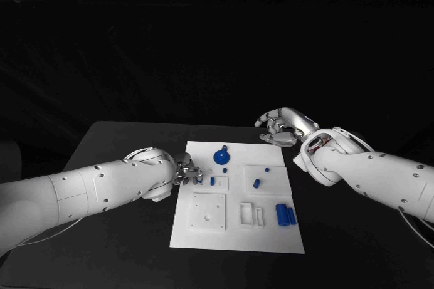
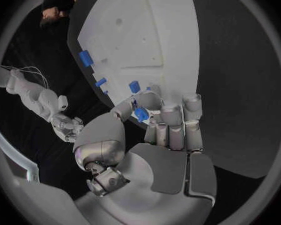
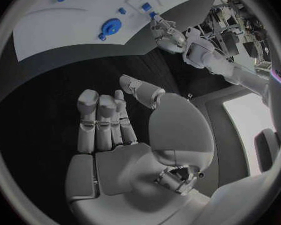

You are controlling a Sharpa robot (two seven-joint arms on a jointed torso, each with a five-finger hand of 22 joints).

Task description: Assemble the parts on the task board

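Now left robot hand (image 2: 159,120) pinches a blue part (image 2: 141,114).

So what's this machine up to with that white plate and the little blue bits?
It is putting small blue parts together on the white task board. The left hand is at the board's left edge, pinching a small blue part between its fingers. The right hand hangs over the dark table just past the board's far right corner, holding nothing. A round blue disc and other blue pieces lie on the board.
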